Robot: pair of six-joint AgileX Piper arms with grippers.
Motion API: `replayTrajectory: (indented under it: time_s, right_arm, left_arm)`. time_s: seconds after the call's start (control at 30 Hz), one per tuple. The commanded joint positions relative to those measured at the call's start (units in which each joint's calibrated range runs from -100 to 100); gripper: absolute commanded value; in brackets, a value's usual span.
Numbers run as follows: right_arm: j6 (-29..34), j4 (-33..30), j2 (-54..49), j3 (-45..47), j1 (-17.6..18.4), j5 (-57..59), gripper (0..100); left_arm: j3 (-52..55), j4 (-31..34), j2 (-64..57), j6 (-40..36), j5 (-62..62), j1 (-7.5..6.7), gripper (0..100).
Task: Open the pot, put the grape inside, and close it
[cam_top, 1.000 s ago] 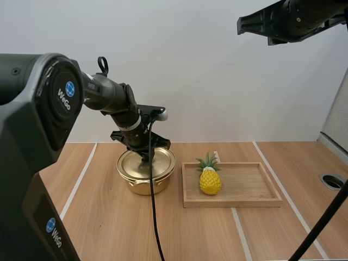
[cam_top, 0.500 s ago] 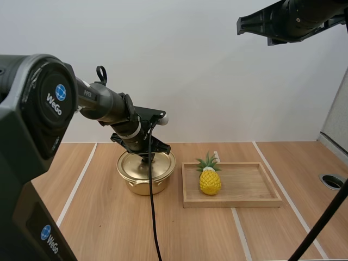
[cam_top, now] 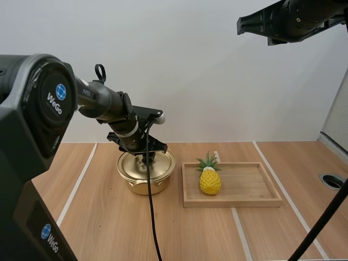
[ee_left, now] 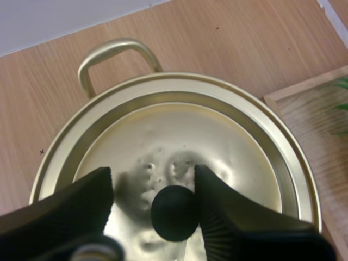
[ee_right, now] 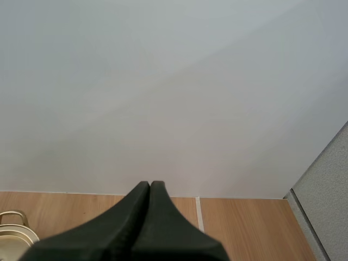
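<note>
Since a second ago, the left gripper (cam_top: 145, 159) has slid a little to the left. It still hangs over the round gold lid (ee_left: 217, 136) of the shiny gold metal pot (cam_top: 142, 186). Its fingers stand wide apart, with the small black round knob (ee_left: 174, 213) between them, close against one finger. Nothing else has moved, and the lid is still on the pot. The yellow toy pineapple (cam_top: 210, 182) stands on the flat wooden tray (cam_top: 250, 201), just right of the pot on the wooden bench (cam_top: 109, 228). The right gripper (cam_top: 240, 25) is high up on the right, its fingers pressed together on nothing.
</note>
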Motion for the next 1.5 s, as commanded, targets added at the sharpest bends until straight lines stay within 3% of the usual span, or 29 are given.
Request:
replayTrajectory:
  time_s: [0.0,0.4,0.63,0.67,0.7,0.8,0.83,0.87,1.0,1.17,1.3,1.47]
  right_arm:
    - [0.1,-0.4,-0.9,-0.4,-0.2,0.4,0]
    - [0.1,-0.4,-0.9,-0.4,-0.2,0.4,0]
    - [0.1,-0.4,-0.9,-0.4,-0.2,0.4,0]
    - [0.1,-0.4,-0.9,-0.4,-0.2,0.4,0]
    - [0.1,-0.4,-0.9,-0.4,-0.2,0.4,0]
    - [0.1,-0.4,-0.9,-0.4,-0.2,0.3,0]
    - [0.1,-0.4,-0.9,-0.4,-0.2,0.3,0]
    - [0.1,-0.4,-0.9,-0.4,-0.2,0.3,0]
    - [0.1,-0.4,-0.9,-0.4,-0.2,-0.6,0]
    - [0.1,0.8,-0.9,-0.4,-0.2,-2.5,0]
    - [0.1,2.5,-2.0,-0.4,-0.2,-7.3,0]
    - [0.1,7.2,-4.6,-0.4,-0.2,-13.8,0]
  left_arm:
    - [-1.9,1.2,-1.8,1.0,4.8,0.07,100]
    - [-12.7,-0.5,-10.2,0.2,4.6,0.07,100]
    - [-21.8,1.8,-17.0,-0.6,-4.0,0.07,100]
    - [-22.7,2.5,-17.8,-0.6,-5.7,0.07,94]
    - [-23.8,3.5,-18.8,-0.6,-7.0,0.07,82]
    - [-25.8,4.6,-21.2,-0.7,-9.0,0.23,34]
    - [-26.0,4.6,-21.7,-0.6,-9.1,0.33,26]
    - [-26.3,4.6,-23.0,-1.3,-9.8,0.49,4]
    - [-26.3,4.6,-25.1,-2.9,-10.6,0.98,0]
    - [-26.3,4.6,-31.8,-14.2,-14.1,4.24,0]
    - [-26.3,4.6,-36.2,-11.9,-19.0,5.9,0]
    - [-23.1,4.1,-42.4,-9.6,-25.0,6.0,0]
